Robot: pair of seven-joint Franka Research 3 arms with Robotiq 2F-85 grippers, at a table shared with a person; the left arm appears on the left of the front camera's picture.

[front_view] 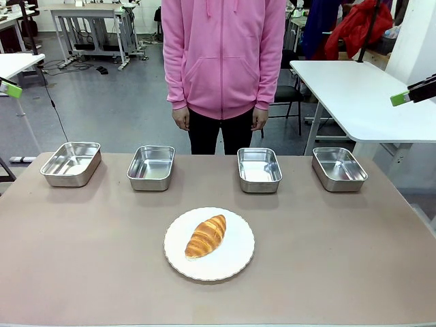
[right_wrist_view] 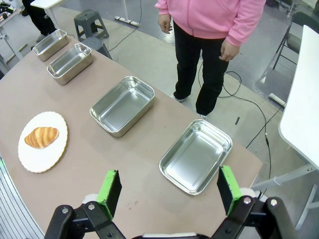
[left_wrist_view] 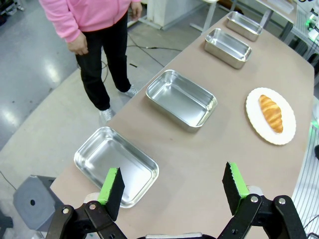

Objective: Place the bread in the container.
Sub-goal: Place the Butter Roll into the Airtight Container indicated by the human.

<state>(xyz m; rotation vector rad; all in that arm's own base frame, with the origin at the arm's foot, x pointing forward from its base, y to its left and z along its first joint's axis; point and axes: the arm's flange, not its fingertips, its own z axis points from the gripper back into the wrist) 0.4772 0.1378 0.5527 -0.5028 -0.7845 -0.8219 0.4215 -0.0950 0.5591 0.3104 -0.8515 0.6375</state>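
The bread [front_view: 206,236], a golden-brown ridged croissant shape, lies on a round white plate [front_view: 231,264] at the middle front of the table. Behind it, several alike steel containers stand in a row, all empty; one is at the far left [front_view: 71,163] and one at the far right [front_view: 338,168]. My left gripper [left_wrist_view: 172,189] hangs open high above the left-end container [left_wrist_view: 114,162], with the bread [left_wrist_view: 271,113] far off. Over the right-end container [right_wrist_view: 197,157], my right gripper [right_wrist_view: 168,190] is open and holds nothing, and the bread [right_wrist_view: 41,137] lies far to its left. Green fingertips show at the left [front_view: 9,88] and right [front_view: 409,94] edges of the front view.
A person in a pink hoodie [front_view: 223,54] stands at the far side of the table with both hands down. A white table [front_view: 354,95] stands behind on the right, and a grey stool [left_wrist_view: 32,201] sits on the floor by the table's left end.
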